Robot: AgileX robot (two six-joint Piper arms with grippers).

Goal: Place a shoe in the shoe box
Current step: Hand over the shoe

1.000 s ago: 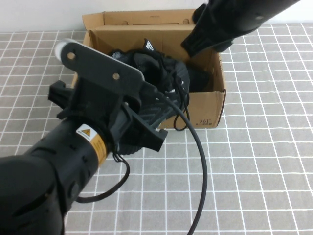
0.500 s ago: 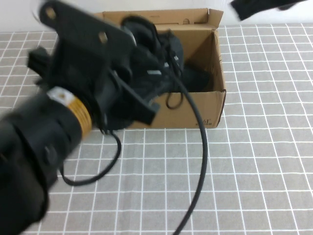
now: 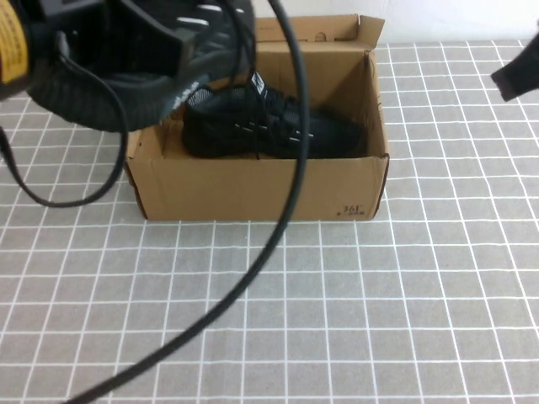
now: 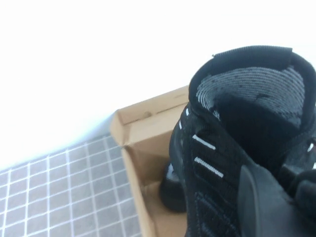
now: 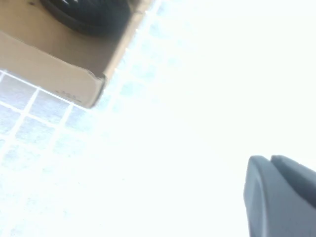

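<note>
An open cardboard shoe box (image 3: 253, 189) stands on the grey tiled table. One black shoe (image 3: 269, 130) lies inside it. My left gripper (image 4: 276, 197) is shut on a second black shoe (image 4: 237, 113) with white dashes. It holds that shoe raised above the box's left end, at the top left of the high view (image 3: 202, 59). The left wrist view also shows the box (image 4: 143, 123) below, with the lying shoe (image 4: 173, 190) in it. My right gripper (image 5: 281, 197) is off to the right of the box, at the high view's right edge (image 3: 518, 71).
A black cable (image 3: 286, 194) from my left arm hangs across the box front and down over the table. The right wrist view shows a corner of the box (image 5: 64, 74). A white wall runs behind the box.
My left arm has risen up and to the left with the held shoe, uncovering the shoe lying in the box. My right arm has drawn away to the right edge.
</note>
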